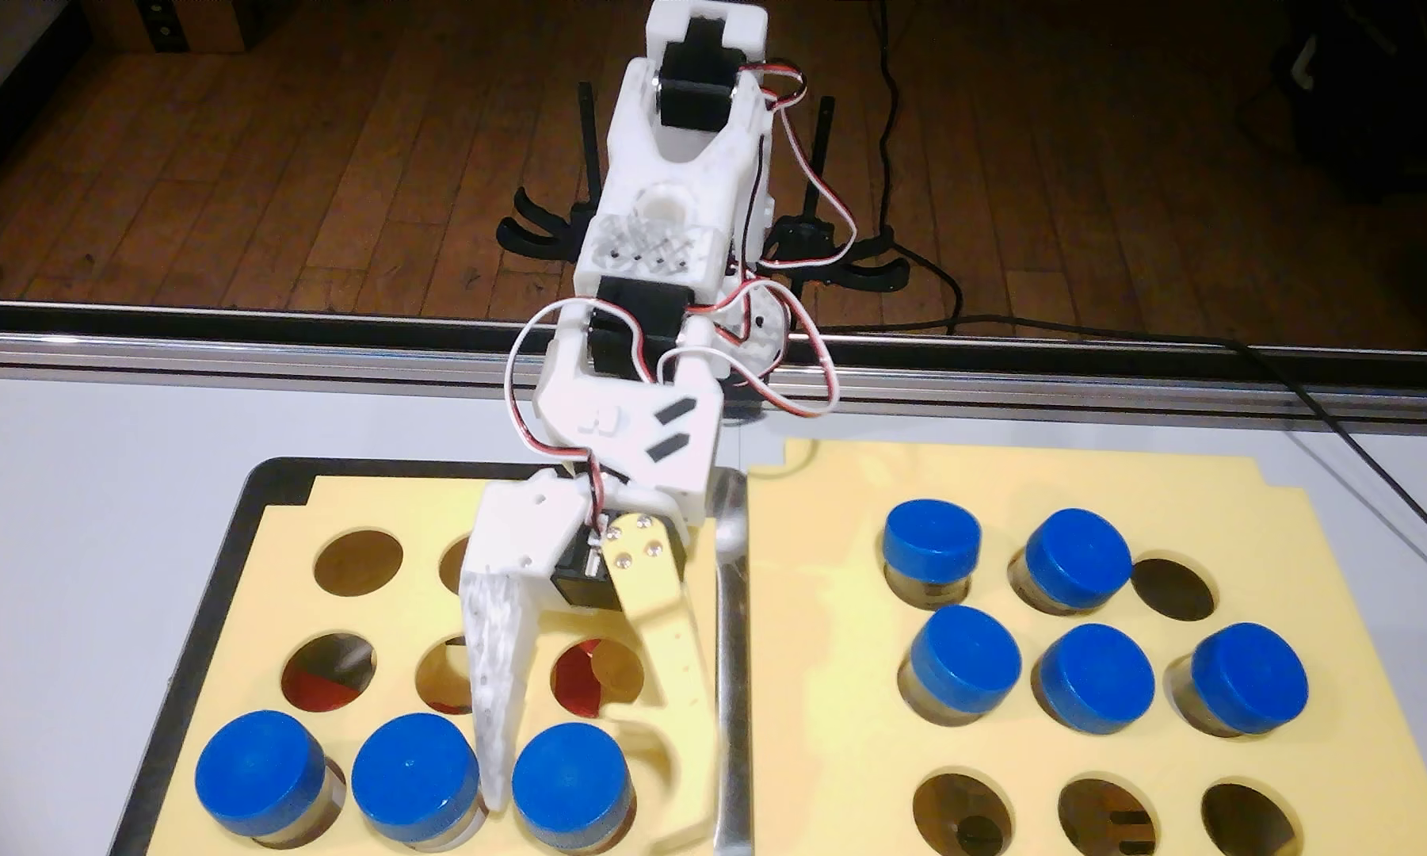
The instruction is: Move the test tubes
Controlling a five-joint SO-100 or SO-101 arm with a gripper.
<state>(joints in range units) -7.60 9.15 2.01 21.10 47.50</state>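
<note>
While the arm leans in over the left block, here's the layout in the fixed view.

Open room: bare white table (76, 535) lies left of the black tray (224, 560); a metal rail (199, 346) edges the far side, and the two foam blocks sit almost side by side.
Gripper: the gripper (603, 782) is spread wide, white finger (496, 683) down between the middle and right vials of the near row, yellow finger (677, 650) on the other side of the right vial (571, 794); contact I cannot tell.
Axis: every test tube stands upright, blue cap up.
Left foam block (413, 510): three test tubes (413, 778) in the near row, the holes behind them open.
Right foam block (817, 658): five test tubes (1097, 679), two behind, three in the middle; one far hole and the near row open.
</note>
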